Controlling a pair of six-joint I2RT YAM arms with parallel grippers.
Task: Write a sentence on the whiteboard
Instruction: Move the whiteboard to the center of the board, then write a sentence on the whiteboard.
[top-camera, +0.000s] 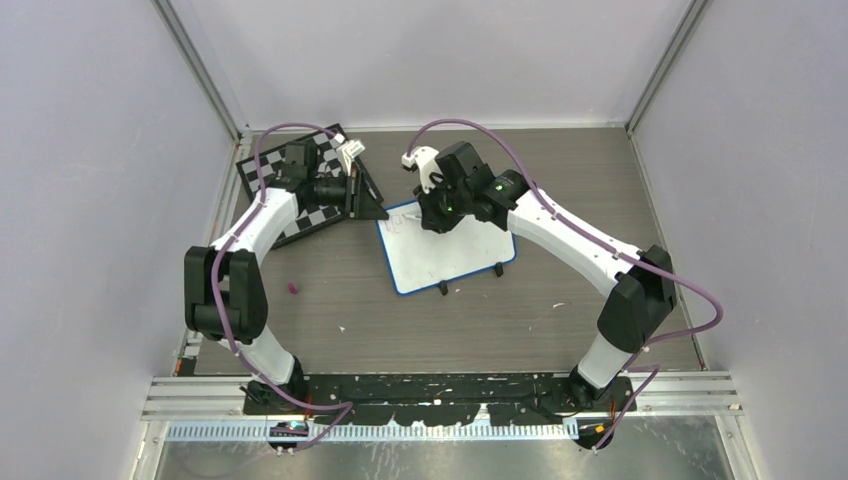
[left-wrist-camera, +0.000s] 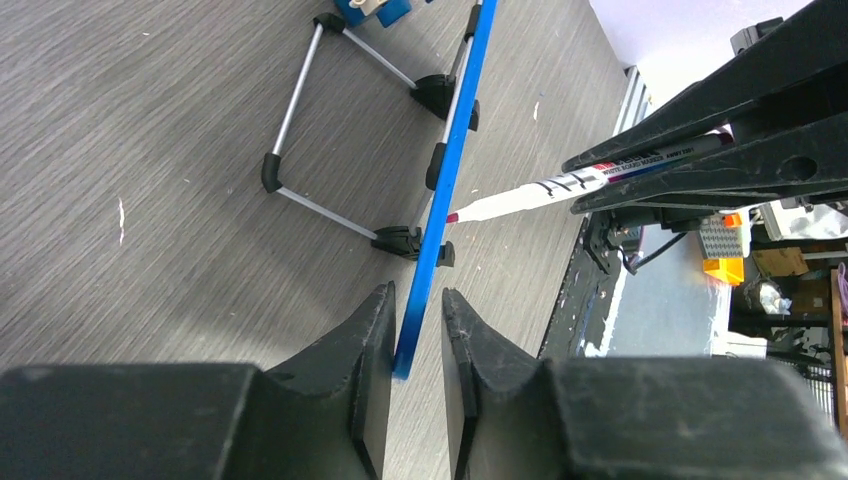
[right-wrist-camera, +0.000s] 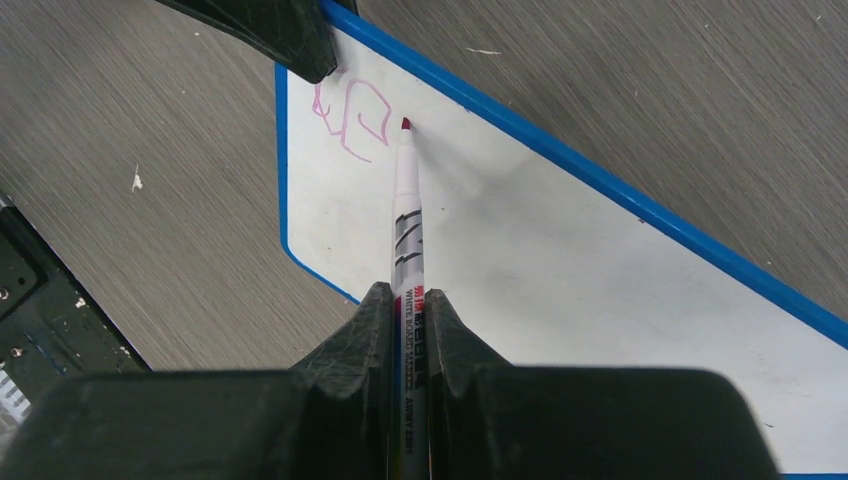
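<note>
With the right gripper (right-wrist-camera: 408, 296) clenched on a marker (right-wrist-camera: 407, 205), holds the barrel between both fingers and points the red tip down at the whiteboard (right-wrist-camera: 560, 290), near one corner of its white face. Cannot tell whether tip and surface quite touch. Shows of the sentence (right-wrist-camera: 352, 118) a few pink loops, just beside the tip and close inside the whiteboard's blue frame.

Straddles that frame at the same corner with the left gripper (left-wrist-camera: 415, 305): one finger (left-wrist-camera: 372, 320) against the blue edge, a sliver of gap before the other. Cannot tell whether clamped or merely around it.

Finds the whiteboard lying on the grey wood-grain table (top-camera: 400, 320), raised on thin wire legs (left-wrist-camera: 300, 110) with black feet beneath it. Places the chessboard (top-camera: 325, 152) near the whiteboard's far-left corner, under the left arm, and a small pink object (top-camera: 293, 289) on the table well to the whiteboard's left.
</note>
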